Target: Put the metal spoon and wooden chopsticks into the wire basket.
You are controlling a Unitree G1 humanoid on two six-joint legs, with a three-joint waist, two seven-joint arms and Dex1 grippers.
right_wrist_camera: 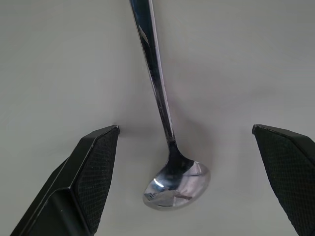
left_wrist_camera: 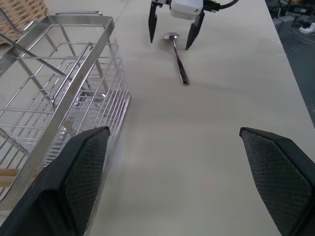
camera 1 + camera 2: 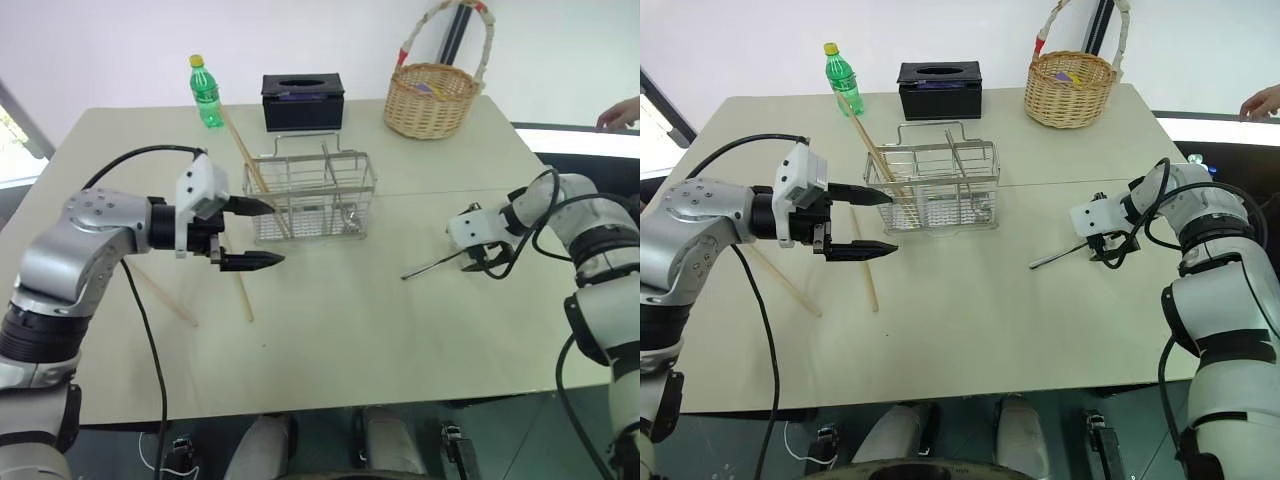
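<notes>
I have the right hand (image 1: 184, 147) spread wide over the metal spoon (image 1: 167, 157), its bowl lying on the worktop (image 3: 350, 330) between the fingers, untouched, while my left hand (image 3: 262, 233), also open, hovers just beside the wire basket (image 3: 312, 195).

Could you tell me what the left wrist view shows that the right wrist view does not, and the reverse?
The left wrist view has the wire basket, the whole right gripper astride the spoon's bowl, and the left gripper open. The right wrist view gives the spoon's bowl up close, centred between open fingers, apart from both. Both share the spoon lying on the table.
</notes>
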